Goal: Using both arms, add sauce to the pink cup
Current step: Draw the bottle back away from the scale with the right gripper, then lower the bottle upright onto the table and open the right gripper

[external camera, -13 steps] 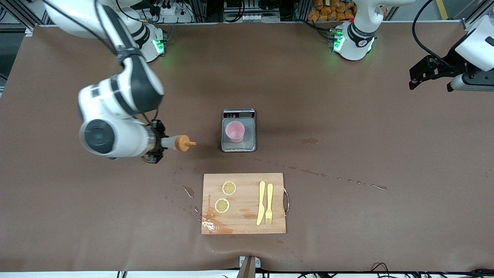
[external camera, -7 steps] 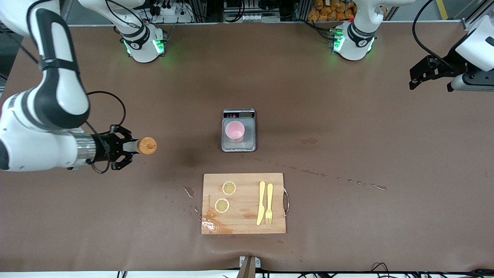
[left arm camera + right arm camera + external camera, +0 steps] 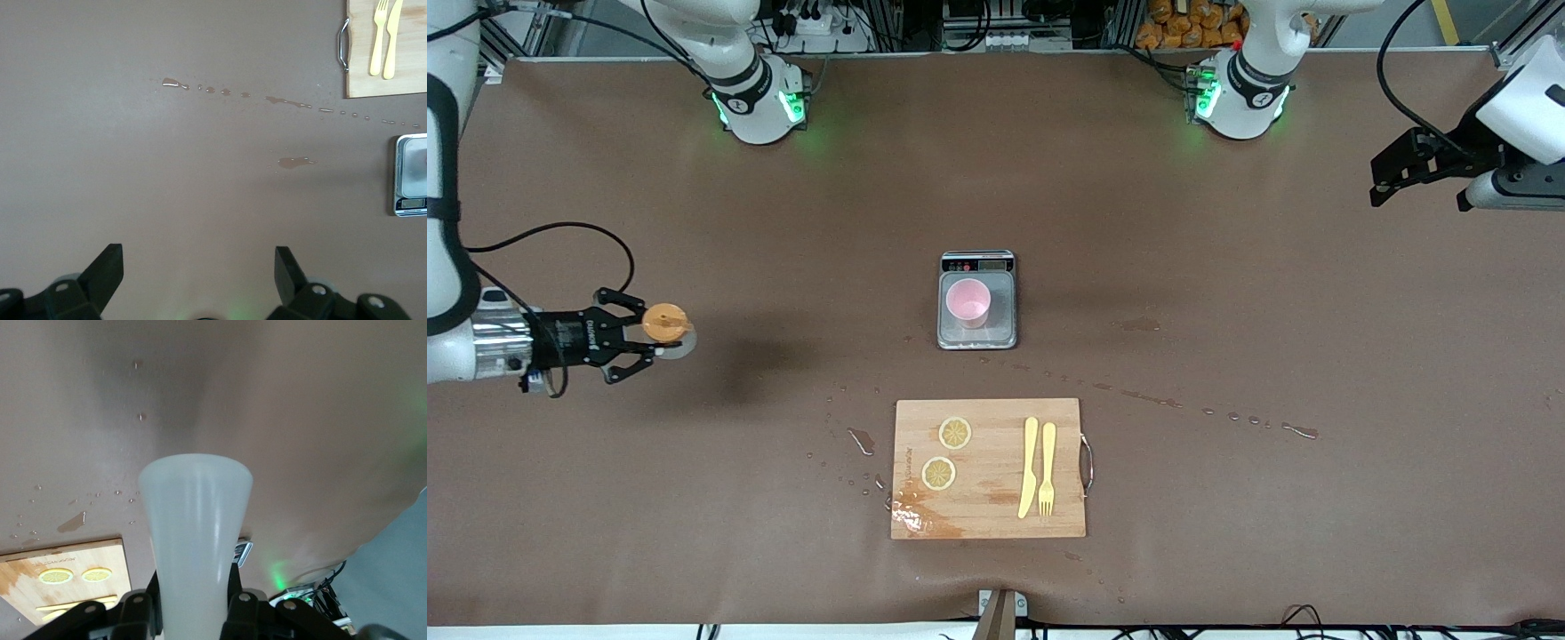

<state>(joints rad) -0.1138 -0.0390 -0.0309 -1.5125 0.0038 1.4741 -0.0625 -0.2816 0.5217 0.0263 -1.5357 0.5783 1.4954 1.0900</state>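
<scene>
The sauce bottle (image 3: 665,325), whitish with an orange cap, is held by my right gripper (image 3: 640,332), which is shut on it above the table at the right arm's end, well apart from the cup. Its cap faces up toward the front camera. In the right wrist view the bottle's whitish body (image 3: 197,533) fills the space between the fingers of my right gripper (image 3: 195,603). The pink cup (image 3: 967,302) stands upright on the grey scale (image 3: 1001,325) at the table's middle. My left gripper (image 3: 1383,182) waits open and empty above the left arm's end; its wrist view shows the gripper (image 3: 198,267) with fingers wide apart.
A wooden cutting board (image 3: 996,427) lies nearer to the front camera than the scale, with two lemon slices (image 3: 955,433), a yellow knife (image 3: 1029,467) and a fork (image 3: 1047,467). Liquid drops (image 3: 1227,415) trail across the brown mat. The scale (image 3: 410,173) also shows in the left wrist view.
My right arm has swung away from the scale toward the right arm's end of the table, carrying the bottle. The bottle turned from nozzle pointing at the scale to cap up. The left arm has not moved.
</scene>
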